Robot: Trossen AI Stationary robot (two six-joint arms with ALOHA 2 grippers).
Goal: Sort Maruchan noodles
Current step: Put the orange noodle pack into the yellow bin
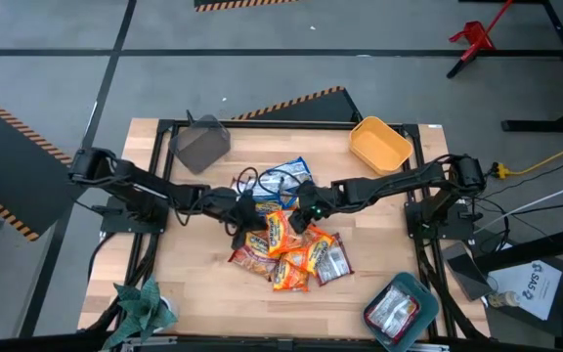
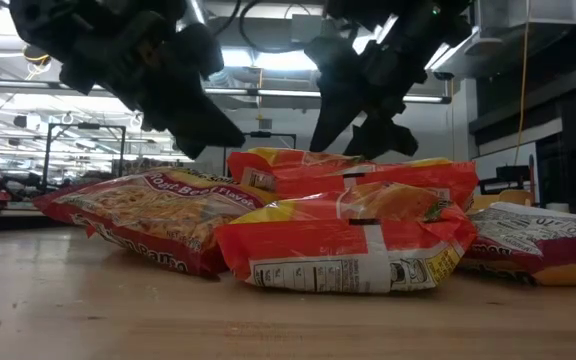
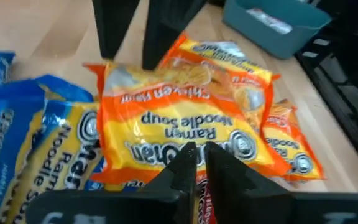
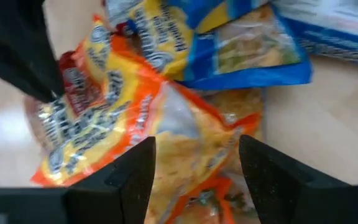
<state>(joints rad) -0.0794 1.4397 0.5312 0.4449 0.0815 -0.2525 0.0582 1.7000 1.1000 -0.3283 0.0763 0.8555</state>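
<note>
The left gripper, fingers nearly clenched on nothing above an orange-and-yellow Maruchan chicken ramen packet atop the mid-table noodle pile, faces the spread right gripper, the packet's long axis running crosswise between both.

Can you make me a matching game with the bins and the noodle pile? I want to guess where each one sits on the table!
Seen from above:
1. grey bin
2. yellow bin
3. teal bin
4. noodle pile

A. table's middle, under both grippers
B. far right corner
C. near right corner
D. far left corner

Pairs: 1-D, 2-B, 3-C, 4-A
</note>
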